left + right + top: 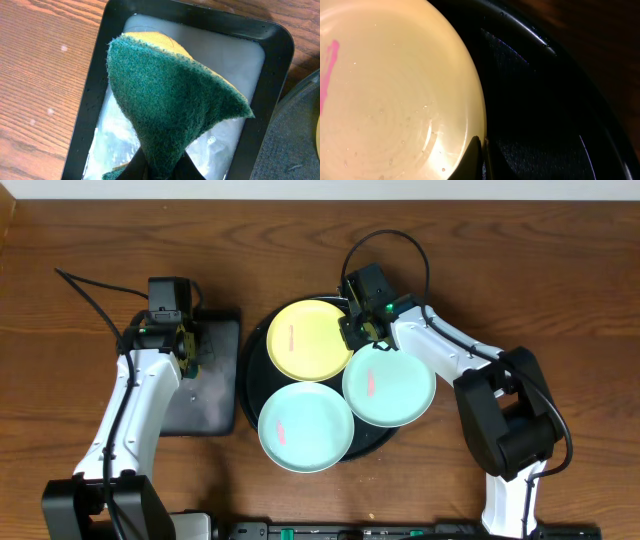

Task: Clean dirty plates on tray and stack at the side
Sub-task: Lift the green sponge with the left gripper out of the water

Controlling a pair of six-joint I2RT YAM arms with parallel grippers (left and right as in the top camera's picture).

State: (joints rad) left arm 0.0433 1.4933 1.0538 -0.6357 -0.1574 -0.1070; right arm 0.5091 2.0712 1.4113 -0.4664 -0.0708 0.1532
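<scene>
Three plates lie on the round black tray [249, 370]: a pale yellow plate [310, 338] at the back, and two aqua plates [306, 426] [389, 387] in front, each with a reddish smear. My right gripper [356, 321] is shut on the yellow plate's right rim. In the right wrist view one finger lies inside the yellow plate [395, 90] and the other outside, the gripper [484, 161] pinching the rim over the tray [545, 100]. My left gripper [162, 171] is shut on a green scouring sponge [170, 105] with a yellow backing, held above the rectangular tray.
A rectangular black tray [215, 395] with a wet grey inside [235, 60] sits left of the round tray, their rims close together. A pink smear [327, 75] marks the yellow plate. Brown wooden tabletop [80, 380] surrounds both trays. Cables trail behind each arm.
</scene>
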